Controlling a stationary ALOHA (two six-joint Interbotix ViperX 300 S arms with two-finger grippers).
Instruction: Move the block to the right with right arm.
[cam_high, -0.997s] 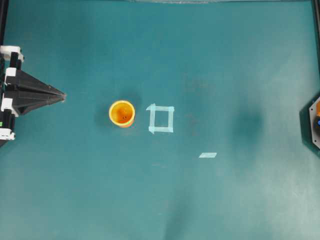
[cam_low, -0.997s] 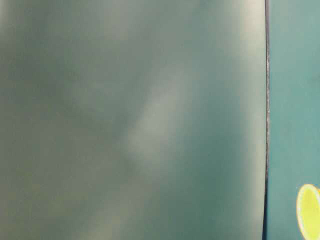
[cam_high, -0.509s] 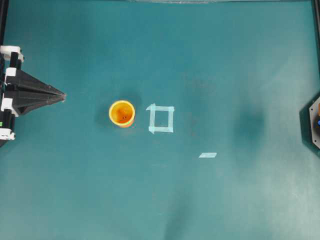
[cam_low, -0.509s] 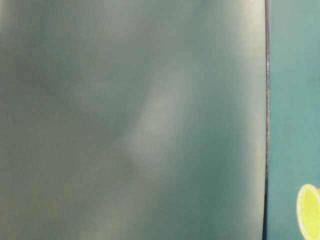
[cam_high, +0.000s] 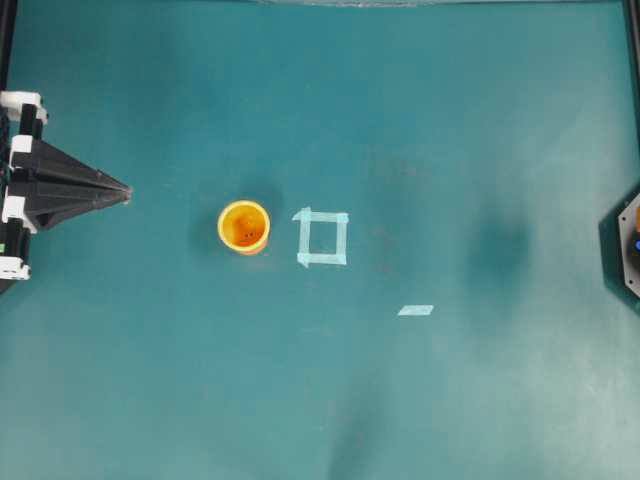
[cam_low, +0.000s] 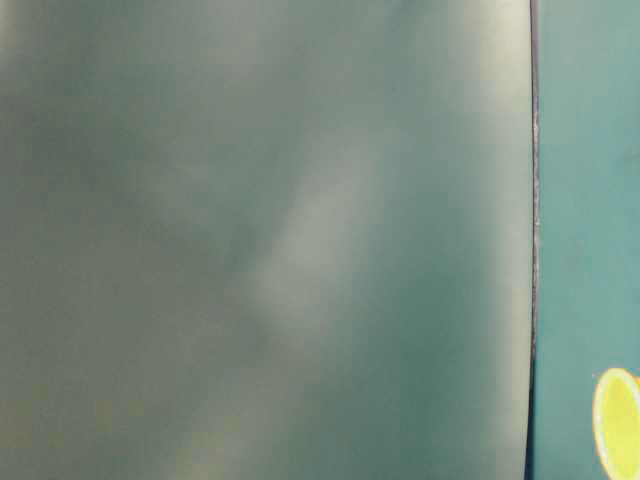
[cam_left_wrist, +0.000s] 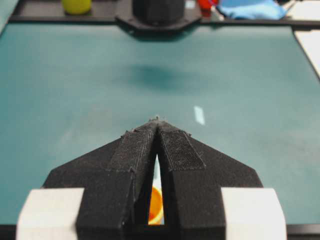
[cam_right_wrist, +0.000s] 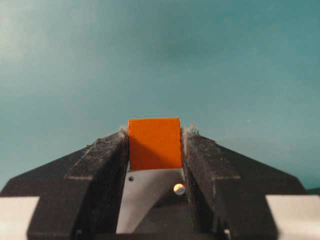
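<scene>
right claw (cam_right_wrist: 155, 132): squeezed tight on the block (cam_right_wrist: 154, 143), which sits between its tips | left claw (cam_left_wrist: 157, 122): pinched shut, empty, at the table's left edge | around: cup (cam_high: 244, 227) beside tape square (cam_high: 322, 238) on the table (cam_high: 450, 120) | step: carrying | next: probably lower the block on the right side, then let go

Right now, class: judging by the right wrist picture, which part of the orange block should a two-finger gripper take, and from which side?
Its two opposite flat side faces, as the right gripper shows: fingers flank the block while its plain front face stays uncovered, jaws shut squarely on parallel sides.
</scene>
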